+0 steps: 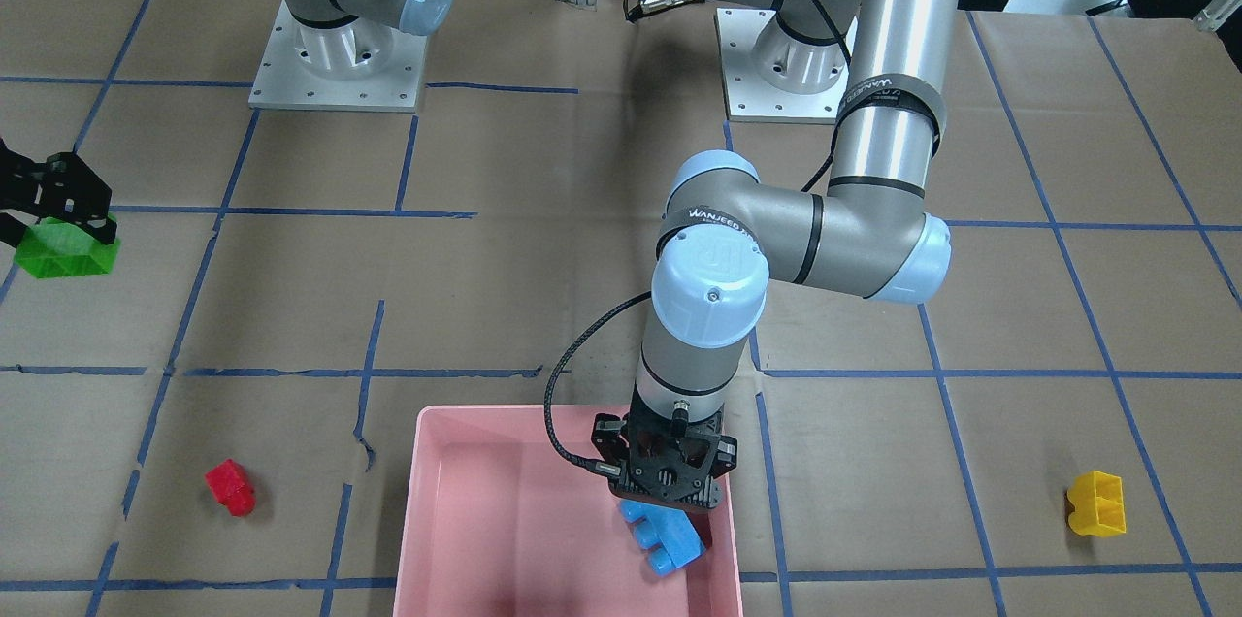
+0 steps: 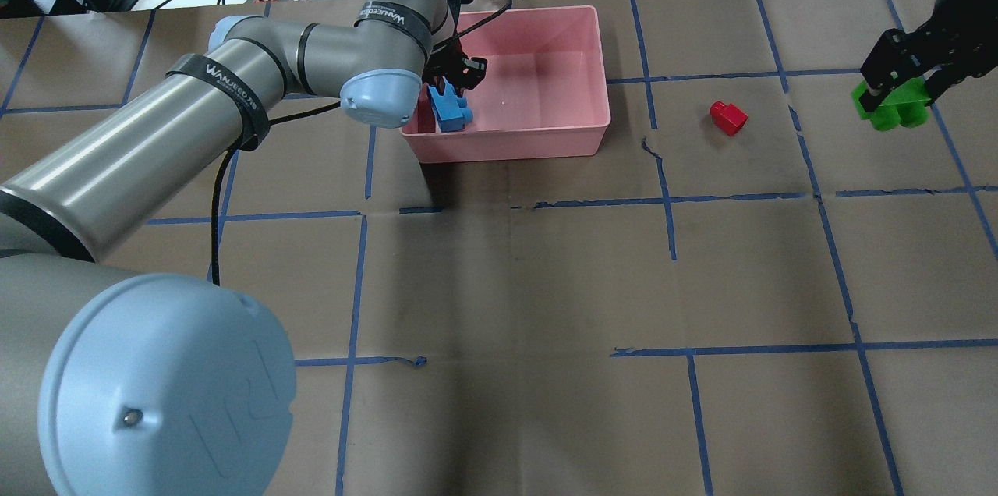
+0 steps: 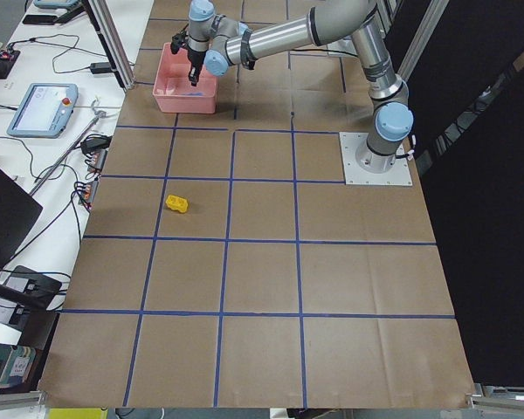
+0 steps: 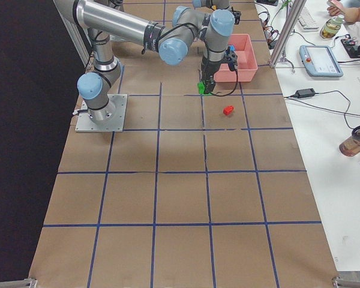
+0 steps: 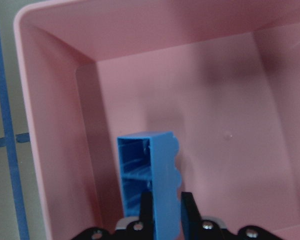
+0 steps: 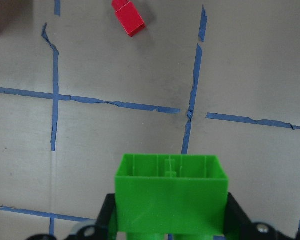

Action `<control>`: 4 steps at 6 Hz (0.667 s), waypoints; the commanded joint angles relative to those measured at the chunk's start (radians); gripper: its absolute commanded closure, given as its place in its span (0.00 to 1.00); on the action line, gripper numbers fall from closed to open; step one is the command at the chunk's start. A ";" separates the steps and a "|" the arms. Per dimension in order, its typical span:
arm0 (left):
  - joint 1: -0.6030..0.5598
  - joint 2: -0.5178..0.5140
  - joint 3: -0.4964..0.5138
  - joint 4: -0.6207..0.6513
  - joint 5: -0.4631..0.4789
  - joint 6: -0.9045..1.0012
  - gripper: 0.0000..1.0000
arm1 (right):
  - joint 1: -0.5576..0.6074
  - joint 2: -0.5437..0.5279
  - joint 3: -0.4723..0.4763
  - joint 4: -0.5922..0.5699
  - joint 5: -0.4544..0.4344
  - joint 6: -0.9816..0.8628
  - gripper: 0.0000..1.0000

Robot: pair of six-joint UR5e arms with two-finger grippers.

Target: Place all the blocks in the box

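My left gripper [image 1: 670, 505] is opening around the light-blue block [image 1: 665, 539] and releasing it inside the pink box [image 1: 485, 501], near the box's wall on my left. The left wrist view shows both fingers [image 5: 146, 207] on either side of the blue block [image 5: 152, 185] above the box floor [image 5: 215, 100]. My right gripper [image 2: 897, 86] is shut on the green block [image 2: 893, 110] at the far right; it is well above the table. The red block [image 2: 728, 117] lies between the box [image 2: 546, 90] and the green block. The yellow block [image 1: 1096, 503] lies on my left.
The table is covered in brown paper with a blue tape grid [image 2: 670, 200]. The two arm bases [image 1: 340, 64] stand at the robot's edge. The left arm's forearm [image 2: 156, 137] stretches across the left half of the table.
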 commanded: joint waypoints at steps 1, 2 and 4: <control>0.025 0.052 -0.010 -0.013 0.013 -0.001 0.00 | 0.045 0.001 -0.006 0.000 0.004 0.087 0.67; 0.108 0.119 -0.038 -0.072 0.053 -0.001 0.00 | 0.143 0.011 -0.007 -0.028 0.004 0.213 0.67; 0.330 0.240 -0.177 -0.110 0.049 0.049 0.00 | 0.359 0.092 -0.054 -0.138 -0.003 0.467 0.67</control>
